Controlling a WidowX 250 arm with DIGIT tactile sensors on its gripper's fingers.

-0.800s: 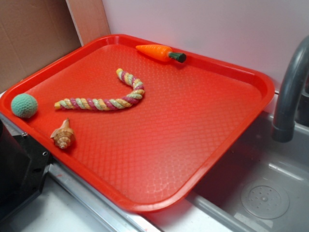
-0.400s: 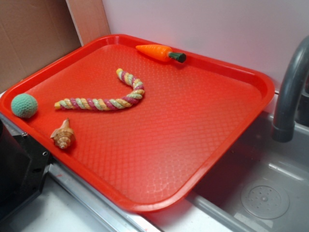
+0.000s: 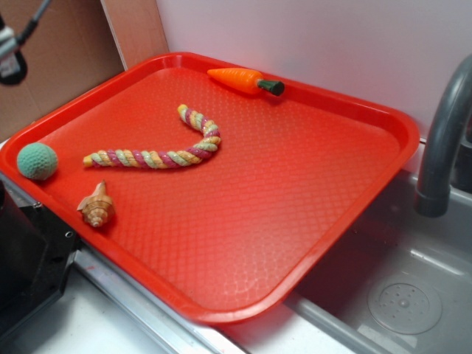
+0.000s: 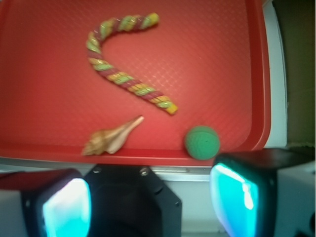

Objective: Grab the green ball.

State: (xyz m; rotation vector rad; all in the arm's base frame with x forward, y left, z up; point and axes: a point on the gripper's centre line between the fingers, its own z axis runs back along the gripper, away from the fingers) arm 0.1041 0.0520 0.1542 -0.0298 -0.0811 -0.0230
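Note:
The green ball (image 3: 37, 161) is a small teal crocheted ball lying at the left corner of the red tray (image 3: 354, 110). In the wrist view the green ball (image 4: 202, 142) sits near the tray's (image 4: 256, 74) lower rim, just above my right fingertip. My gripper (image 4: 150, 207) is open, its two cyan-lit pads wide apart with nothing between them. It hangs above and short of the ball, over a black block off the tray. In the exterior view only a bit of the arm (image 3: 11, 55) shows at the top left.
A tan seashell (image 3: 96, 206) lies near the ball, a striped rope toy (image 3: 158, 151) mid-tray, an orange carrot (image 3: 243, 80) at the far rim. A black block (image 3: 22, 258) adjoins the tray's left edge. A grey faucet (image 3: 442, 140) and sink (image 3: 398, 295) stand at right.
A part of the arm has come into the exterior view at the top left. The ball and the other things on the tray have not moved.

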